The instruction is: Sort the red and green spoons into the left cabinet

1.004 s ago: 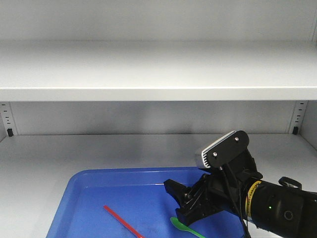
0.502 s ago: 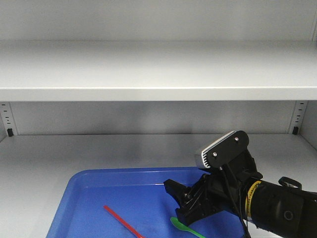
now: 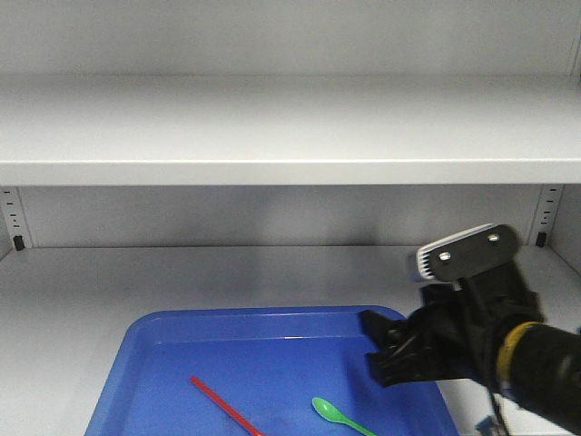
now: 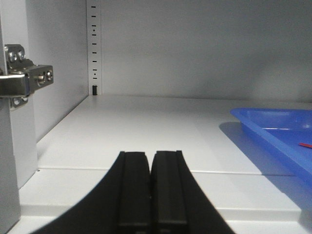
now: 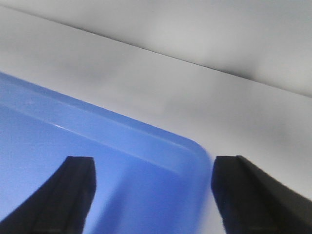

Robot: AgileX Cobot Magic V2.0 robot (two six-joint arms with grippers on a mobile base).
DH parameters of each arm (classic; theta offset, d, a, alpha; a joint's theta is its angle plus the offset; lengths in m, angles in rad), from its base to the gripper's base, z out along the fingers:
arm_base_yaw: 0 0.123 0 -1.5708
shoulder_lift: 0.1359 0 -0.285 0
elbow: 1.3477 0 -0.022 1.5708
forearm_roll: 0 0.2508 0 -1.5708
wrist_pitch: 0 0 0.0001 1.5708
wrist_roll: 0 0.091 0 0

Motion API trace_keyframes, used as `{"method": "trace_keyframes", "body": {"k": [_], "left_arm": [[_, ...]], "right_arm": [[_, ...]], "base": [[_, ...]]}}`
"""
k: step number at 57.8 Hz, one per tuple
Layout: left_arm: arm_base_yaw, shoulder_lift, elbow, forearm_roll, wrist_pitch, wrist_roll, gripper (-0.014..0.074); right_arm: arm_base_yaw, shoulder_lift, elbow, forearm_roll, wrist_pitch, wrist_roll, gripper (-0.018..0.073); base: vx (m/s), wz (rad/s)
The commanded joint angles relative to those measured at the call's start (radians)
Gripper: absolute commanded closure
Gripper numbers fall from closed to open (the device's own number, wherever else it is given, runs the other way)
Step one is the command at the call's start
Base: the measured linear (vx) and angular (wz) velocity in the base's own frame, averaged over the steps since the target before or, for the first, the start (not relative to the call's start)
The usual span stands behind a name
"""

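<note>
Red spoon lies flat in the blue tray, handle running from 10 to 4 o'clock, left of tray centre. Green spoon lies just right of it, bowl toward 10 o'clock, apart from the red one. Only a sliver of red shows at the right edge of the left wrist view. I see the tray sitting on the lower shelf of the grey cabinet; peg-hole strips at the back corners. Right hand hangs over the tray's far right corner, fingers spread wide, nothing between them. Left hand clenched, fingers pressed together, empty, out in front of the shelf, left of the tray.
</note>
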Motion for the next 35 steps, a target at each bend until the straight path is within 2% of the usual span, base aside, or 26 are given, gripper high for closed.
{"method": "trace_keyframes", "body": {"k": [1,5,9,13,20,27,35], "left_arm": [[0.003,-0.020,-0.003,0.000,-0.088,0.003,0.0561],[0.003,-0.020,-0.003,0.000,-0.088,0.003,0.0561],[0.003,-0.020,-0.003,0.000,-0.088,0.003,0.0561],[0.003,-0.020,-0.003,0.000,-0.088,0.003,0.0561],[0.003,-0.020,-0.003,0.000,-0.088,0.003,0.0561],[0.003,-0.020,-0.003,0.000,-0.088,0.003,0.0561],[0.003,-0.020,-0.003,0.000,-0.088,0.003,0.0561]], "right_arm": [[-0.003,-0.079,-0.033,0.114,0.120,-0.115,0.0079],[-0.004,-0.124,-0.026,0.161,0.213,-0.198,0.0126],[-0.019,-0.166,0.007,0.168,0.212,-0.254,0.0176],[-0.061,-0.230,0.085,0.192,0.145,-0.293,0.0254],[-0.154,-0.356,0.236,0.240,-0.025,-0.292,0.0404],[-0.235,-0.494,0.362,0.291,-0.096,-0.292,0.0577],[-0.334,-0.647,0.453,0.378,-0.096,-0.294,0.0571]], "base": [[0.00,0.00],[0.00,0.00],[0.00,0.00],[0.00,0.00],[0.00,0.00],[0.00,0.00],[0.00,0.00]]}}
